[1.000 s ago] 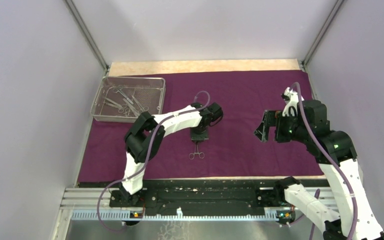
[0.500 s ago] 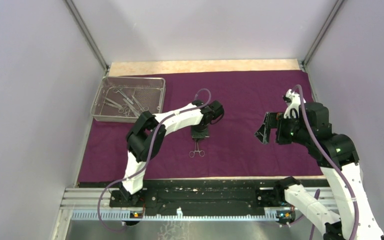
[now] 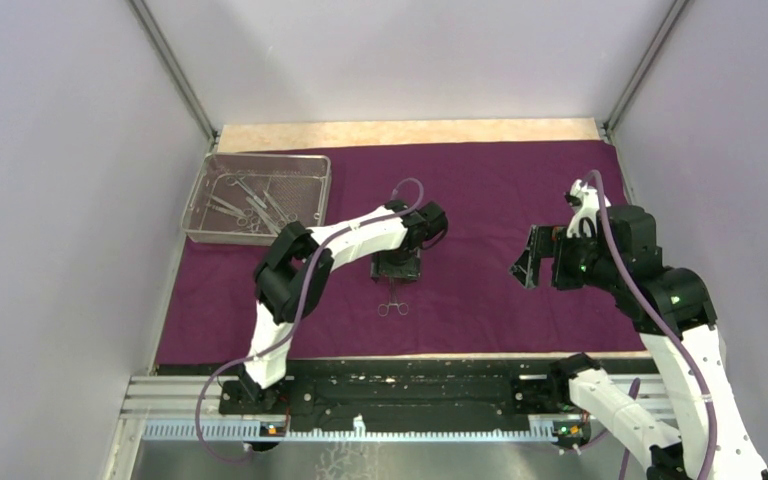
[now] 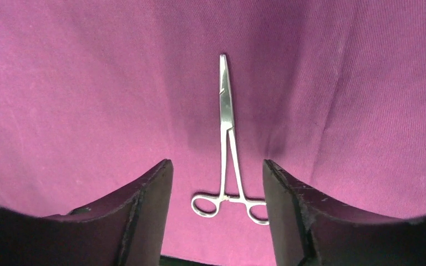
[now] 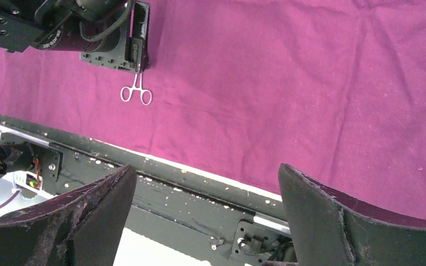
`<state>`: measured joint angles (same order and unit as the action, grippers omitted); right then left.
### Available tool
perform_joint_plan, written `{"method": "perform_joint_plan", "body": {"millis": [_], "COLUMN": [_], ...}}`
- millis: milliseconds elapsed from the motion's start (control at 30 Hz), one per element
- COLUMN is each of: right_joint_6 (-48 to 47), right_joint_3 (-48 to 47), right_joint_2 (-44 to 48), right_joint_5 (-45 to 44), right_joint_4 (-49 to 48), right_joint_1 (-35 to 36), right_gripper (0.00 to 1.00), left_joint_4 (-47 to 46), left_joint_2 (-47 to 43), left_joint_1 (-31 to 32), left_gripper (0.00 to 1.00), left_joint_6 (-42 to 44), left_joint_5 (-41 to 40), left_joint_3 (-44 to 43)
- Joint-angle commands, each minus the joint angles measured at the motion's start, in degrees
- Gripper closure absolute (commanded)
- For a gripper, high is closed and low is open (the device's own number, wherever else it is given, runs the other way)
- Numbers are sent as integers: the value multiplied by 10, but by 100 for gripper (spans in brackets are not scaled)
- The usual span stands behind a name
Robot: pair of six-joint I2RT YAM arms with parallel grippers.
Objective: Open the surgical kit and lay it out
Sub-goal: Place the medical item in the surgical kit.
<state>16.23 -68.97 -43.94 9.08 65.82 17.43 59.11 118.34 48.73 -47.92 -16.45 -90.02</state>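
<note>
The purple cloth is lying spread flat over most of the table. Seen from above, the wire tray is sitting on the cloth's 10 o'clock corner, and a loose heap of steel instruments is resting inside it; their exact number is too small to count.

One clamp is lying alone on the cloth, toward 6 o'clock from the cloth's middle and well apart from the tray. In the left wrist view the clamp is lying flat with its closed tip pointing to 12 o'clock and its two finger rings at 6 o'clock.

The left gripper is hanging just at the clamp's 12 o'clock end, pointing down. Its jaws are spread wide and are gripping nothing; in its own camera the left gripper is showing one dark finger at 8 o'clock and the other at 4 o'clock, with the rings lying between them on the cloth.

The right gripper is hovering above the cloth at 3 o'clock from the left one, well apart from the clamp. Its jaws are also released and empty, and its camera is looking across the cloth at the clamp at 10 o'clock.
</note>
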Motion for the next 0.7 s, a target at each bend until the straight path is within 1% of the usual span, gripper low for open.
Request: {"method": "perform_joint_plan", "body": {"millis": [0,67,100,267,367,500,600,667], "right_joint_6": [-11,-12,-12,-2,-1,-2,-2,-3], "right_joint_3": [2,16,25,35,30,33,34,32], "right_joint_2": [5,11,15,9,-5,-30,-56,-74], "right_joint_5": [-3,5,8,11,7,-12,-21,-21], "right_joint_4": [-14,-20,-24,-31,-41,-56,-60,-59], "right_joint_1": [-5,-5,-5,-5,-5,-5,-6,-5], "right_gripper": [1,1,1,1,1,1,1,1], "left_joint_4": [24,22,14,-19,-38,-65,-108,-123], "left_joint_2": [-60,-89,-107,-189,-227,-260,-268,-256], "left_joint_1": [-2,-8,-12,-48,-110,-236,-313,-360], "left_gripper": [28,19,16,11,10,11,10,9], "left_joint_6": [51,80,99,178,231,290,342,357], "left_joint_5": [2,12,21,28,28,62,66,73], "left_joint_3": [-31,-32,-29,-13,-5,21,29,23]}}
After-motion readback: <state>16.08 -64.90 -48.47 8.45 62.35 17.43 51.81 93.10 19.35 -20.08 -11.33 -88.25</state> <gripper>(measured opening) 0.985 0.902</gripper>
